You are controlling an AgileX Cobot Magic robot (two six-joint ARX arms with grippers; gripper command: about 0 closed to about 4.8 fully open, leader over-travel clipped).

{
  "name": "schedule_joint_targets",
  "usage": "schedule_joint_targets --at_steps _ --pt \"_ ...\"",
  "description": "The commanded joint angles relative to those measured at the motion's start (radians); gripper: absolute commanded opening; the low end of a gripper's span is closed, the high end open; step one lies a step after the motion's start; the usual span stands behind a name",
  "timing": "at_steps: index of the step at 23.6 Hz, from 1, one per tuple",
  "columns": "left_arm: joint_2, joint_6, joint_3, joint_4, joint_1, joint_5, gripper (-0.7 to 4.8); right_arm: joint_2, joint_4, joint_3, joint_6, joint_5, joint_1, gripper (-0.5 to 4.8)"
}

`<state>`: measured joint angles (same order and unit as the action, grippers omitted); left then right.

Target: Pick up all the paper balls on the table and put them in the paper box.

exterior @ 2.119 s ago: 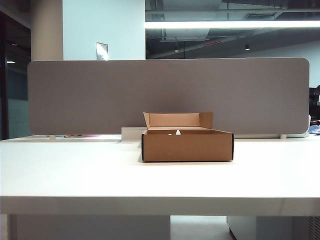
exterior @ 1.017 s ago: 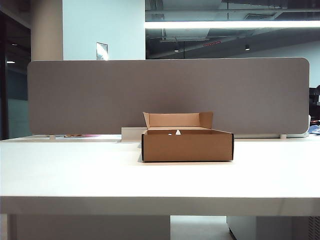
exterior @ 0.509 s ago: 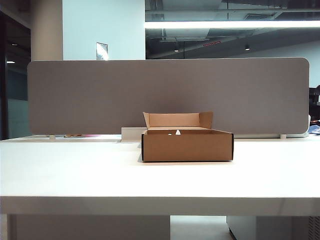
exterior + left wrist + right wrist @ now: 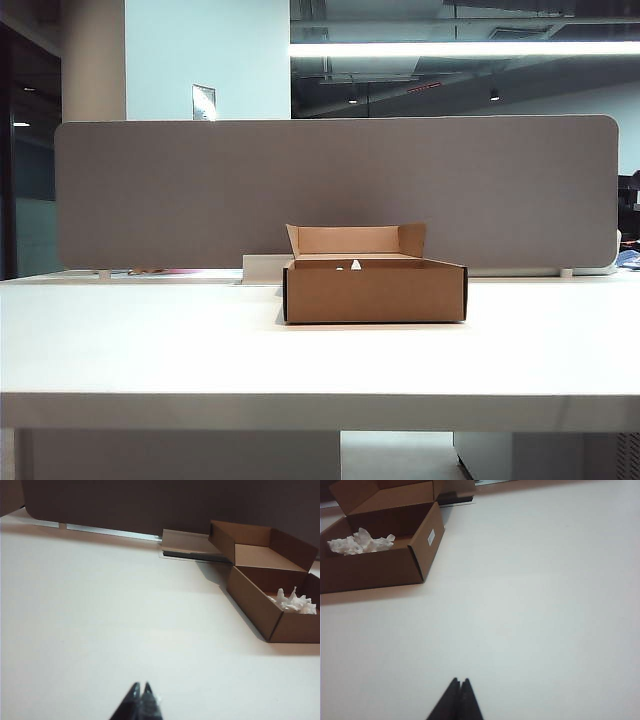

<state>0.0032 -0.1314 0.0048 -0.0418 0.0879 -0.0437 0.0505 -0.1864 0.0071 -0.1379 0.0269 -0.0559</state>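
Note:
The brown paper box (image 4: 375, 290) stands in the middle of the white table (image 4: 150, 350), its flap upright at the back. Crumpled white paper balls (image 4: 292, 601) lie inside the paper box (image 4: 260, 607); only a small white tip (image 4: 355, 265) shows over its rim in the exterior view. The right wrist view shows the same white wads (image 4: 360, 542) within the box (image 4: 380, 567). My left gripper (image 4: 139, 686) is shut and empty above bare table, well away from the box. My right gripper (image 4: 459, 681) is likewise shut with nothing in it. Neither arm appears in the exterior view.
A grey fabric divider panel (image 4: 330, 190) runs along the back of the table. A low white block (image 4: 262, 268) sits behind the box's left side. The table's thick front edge (image 4: 320, 410) faces the exterior camera.

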Motion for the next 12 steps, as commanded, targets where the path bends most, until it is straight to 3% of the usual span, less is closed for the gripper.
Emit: schedule_joint_targets --at_steps 1,12 --pt "0.001 0.000 0.003 0.010 -0.003 -0.005 -0.05 0.002 0.005 -0.004 0.002 -0.002 0.000 -0.01" --pt "0.001 0.000 0.003 0.005 -0.003 -0.005 -0.05 -0.051 0.033 -0.003 0.002 -0.002 0.001 -0.01"
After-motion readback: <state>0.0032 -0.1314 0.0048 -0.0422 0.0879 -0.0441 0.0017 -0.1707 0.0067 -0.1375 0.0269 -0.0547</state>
